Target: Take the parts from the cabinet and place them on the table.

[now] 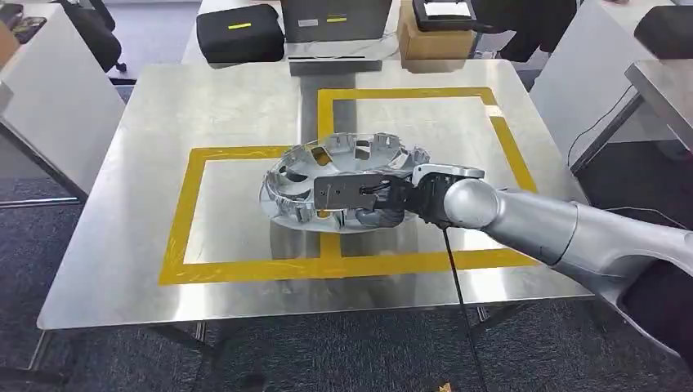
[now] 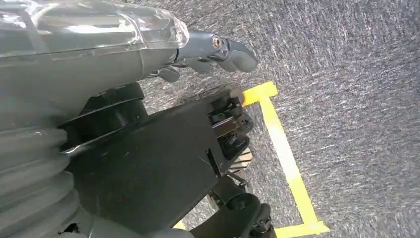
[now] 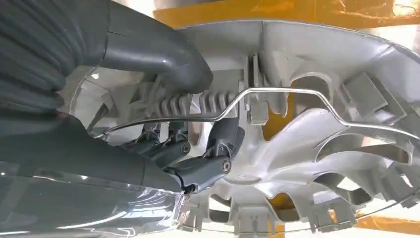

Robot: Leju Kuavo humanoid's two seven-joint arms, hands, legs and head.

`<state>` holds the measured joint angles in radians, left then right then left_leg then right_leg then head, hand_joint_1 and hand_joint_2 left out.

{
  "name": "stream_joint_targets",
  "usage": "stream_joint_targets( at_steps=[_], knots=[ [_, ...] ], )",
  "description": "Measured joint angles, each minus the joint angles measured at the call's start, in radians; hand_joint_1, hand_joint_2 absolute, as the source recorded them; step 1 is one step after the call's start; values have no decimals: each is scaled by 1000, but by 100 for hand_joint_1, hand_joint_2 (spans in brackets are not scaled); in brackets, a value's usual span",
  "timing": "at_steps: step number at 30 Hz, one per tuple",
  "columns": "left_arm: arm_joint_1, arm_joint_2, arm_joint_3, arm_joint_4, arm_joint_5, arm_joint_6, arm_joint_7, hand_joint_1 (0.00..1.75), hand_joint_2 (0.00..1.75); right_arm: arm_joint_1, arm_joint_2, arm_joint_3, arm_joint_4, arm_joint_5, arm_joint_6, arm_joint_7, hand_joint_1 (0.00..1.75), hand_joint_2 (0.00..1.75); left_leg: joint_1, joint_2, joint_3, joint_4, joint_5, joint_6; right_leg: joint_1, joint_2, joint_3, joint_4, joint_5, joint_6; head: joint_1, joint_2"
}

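Gripping the silver wheel cover (image 1: 343,184) at its near rim, my right robot hand (image 1: 382,198) sits at centre frame in the head view, thumb over the rim's inner face and darker fingers (image 3: 195,163) curled beneath it. The part lies on the bench (image 1: 122,204), straddling the yellow tape (image 1: 245,269) where the two marked rectangles meet; whether its held edge is fully down or slightly raised, I cannot tell.

Left robot hand (image 2: 218,52): seen at the upper middle of its wrist view, hanging over grey carpet (image 2: 356,99) with a yellow floor line (image 2: 285,153). Fingers curled loosely, holding nothing.

Risks, as judged from this position:
- My fingers pass close to the wire retaining ring (image 3: 297,99) inside the cover. Opening and withdrawing could snag that wire and drag the part off its spot.
- If the held edge is raised, letting go would drop it; the curved face could rock or slide on the polished steel.
- The part overlaps the tape border, so placement may count as off-mark.

View comparison: the head view gives the cover's place on the bench and the tape layout, but hides the grip under the wrist. The right wrist view shows thumb, fingers, ribs and wire ring in detail, but little of the bench around the part.
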<state>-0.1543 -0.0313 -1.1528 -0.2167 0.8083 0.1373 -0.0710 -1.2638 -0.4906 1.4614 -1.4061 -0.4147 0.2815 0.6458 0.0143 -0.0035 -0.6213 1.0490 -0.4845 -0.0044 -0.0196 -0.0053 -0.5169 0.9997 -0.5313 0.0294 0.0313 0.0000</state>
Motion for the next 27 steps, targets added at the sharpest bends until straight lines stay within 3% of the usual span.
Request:
stream_joint_targets(
  at_steps=[27],
  knots=[
    [4, 0, 0, 0, 0, 0, 2, 0, 175, 4, -73, -11, 29, -17, -32, 24, 175, 175, 0, 0, 0, 0, 0, 0, 0, 0, 0, 0, -1, 1, -1, 0]
  ],
)
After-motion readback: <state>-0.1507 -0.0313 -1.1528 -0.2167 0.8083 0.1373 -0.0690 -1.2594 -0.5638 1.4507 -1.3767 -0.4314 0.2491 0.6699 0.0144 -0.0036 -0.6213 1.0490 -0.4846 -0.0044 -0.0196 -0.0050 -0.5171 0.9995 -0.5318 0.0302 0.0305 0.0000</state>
